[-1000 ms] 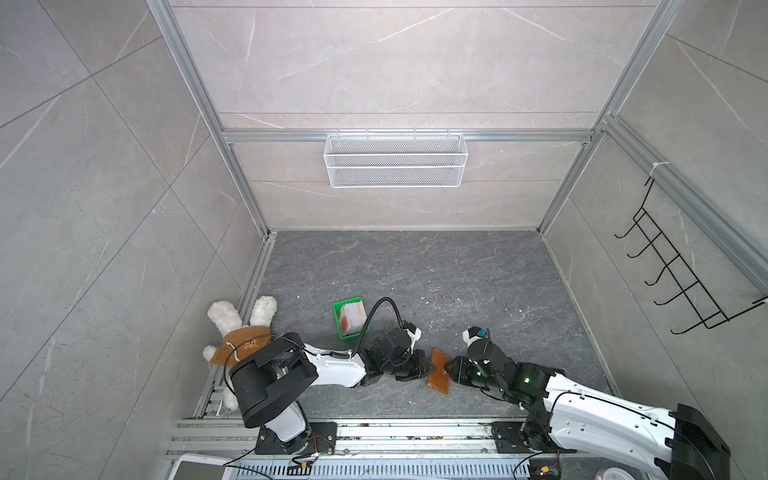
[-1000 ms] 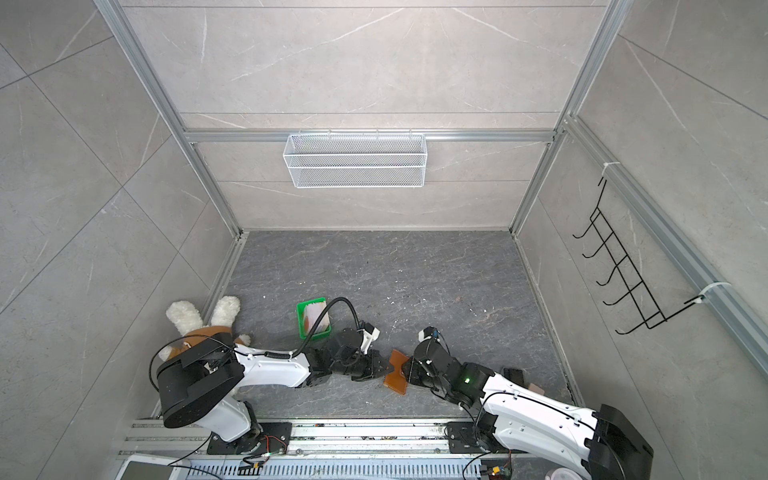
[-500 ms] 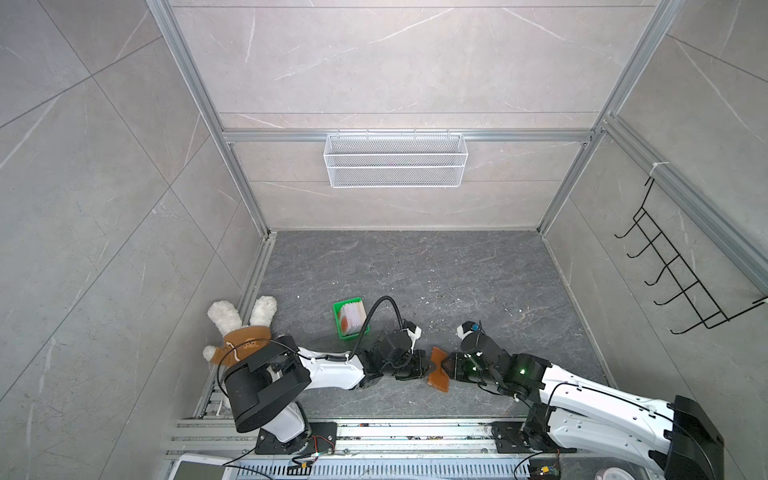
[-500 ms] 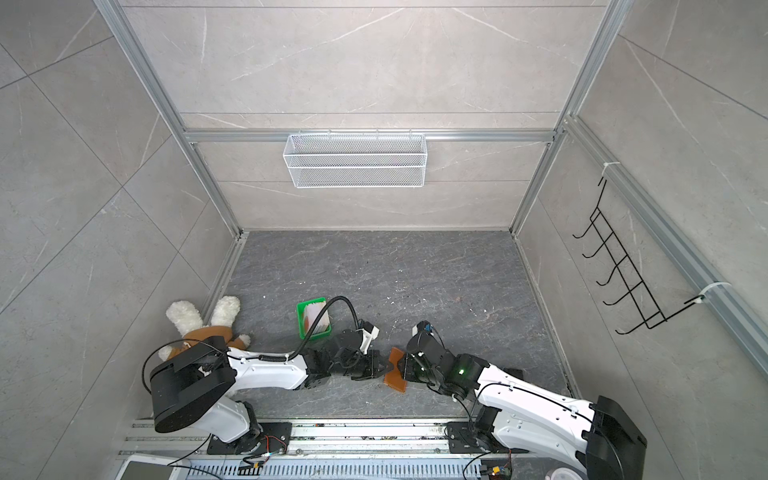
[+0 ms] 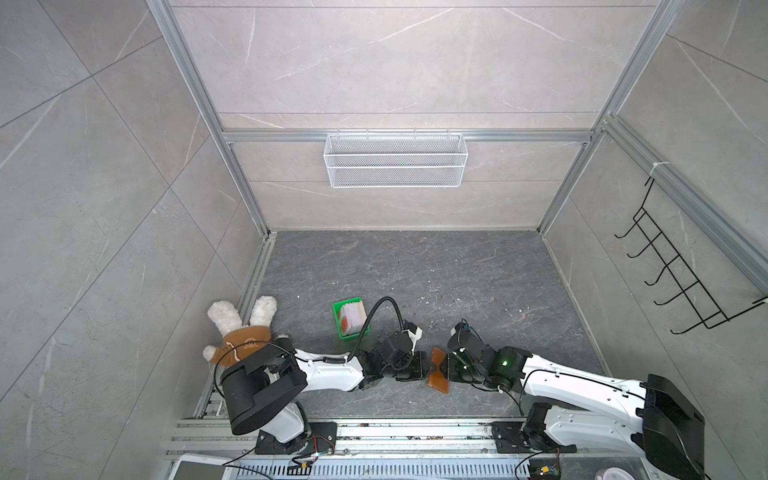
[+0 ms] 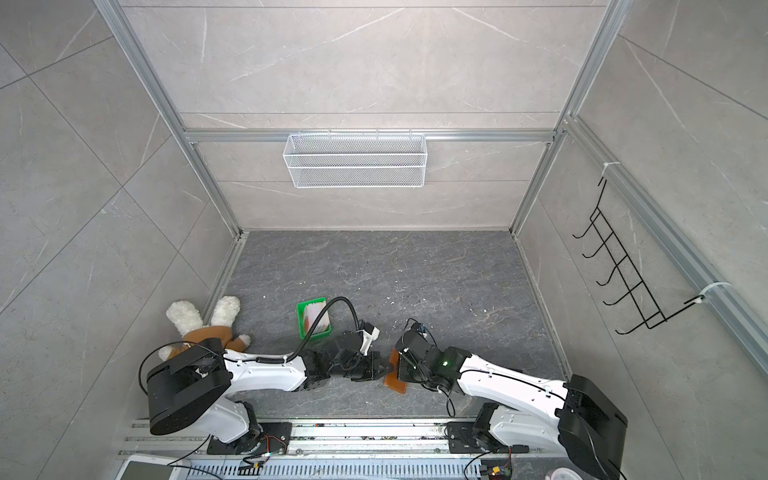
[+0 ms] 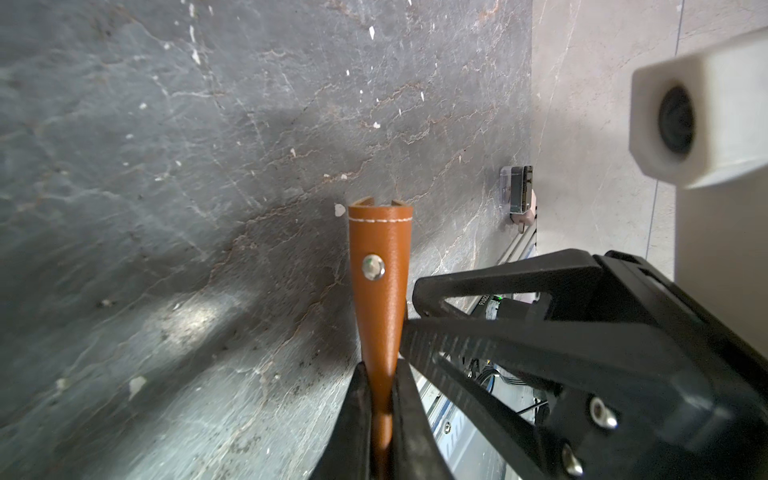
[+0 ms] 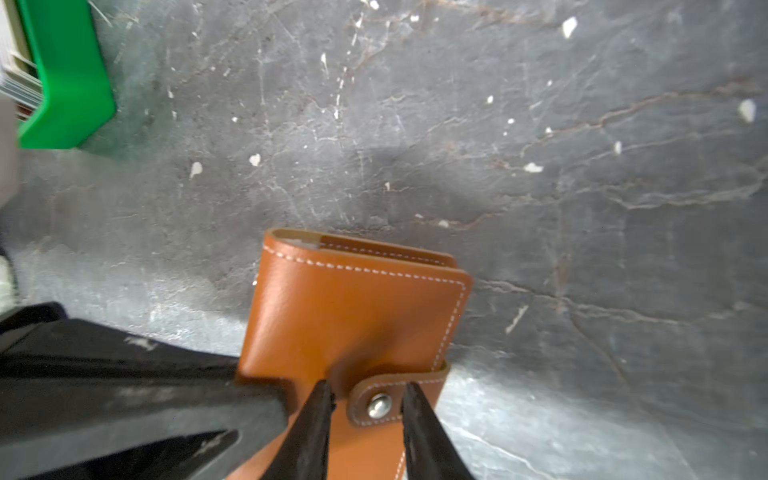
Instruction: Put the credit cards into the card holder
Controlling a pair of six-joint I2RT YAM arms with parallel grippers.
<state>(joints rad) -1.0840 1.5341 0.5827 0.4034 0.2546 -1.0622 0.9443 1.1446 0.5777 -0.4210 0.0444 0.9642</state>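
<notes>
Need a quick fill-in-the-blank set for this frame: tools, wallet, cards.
The left tool is ___ on the wallet. The right tool is ___, straddling the strap. The cards sit in the ___ tray.
Missing: shut; open; green.

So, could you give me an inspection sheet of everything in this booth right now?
Surface: dark grey stone-look floor, scattered white flecks.
Job's things: tan card holder closed, strap snapped; credit cards standing in a green tray.
Clutter: plush rabbit by the left wall.
Grippers: left tool shut on the card holder's edge; right tool open, fingers either side of the strap.
Cables: black cable arching over the left arm.
Surroundings: white wire basket on the back wall, black hook rack on the right wall.
</notes>
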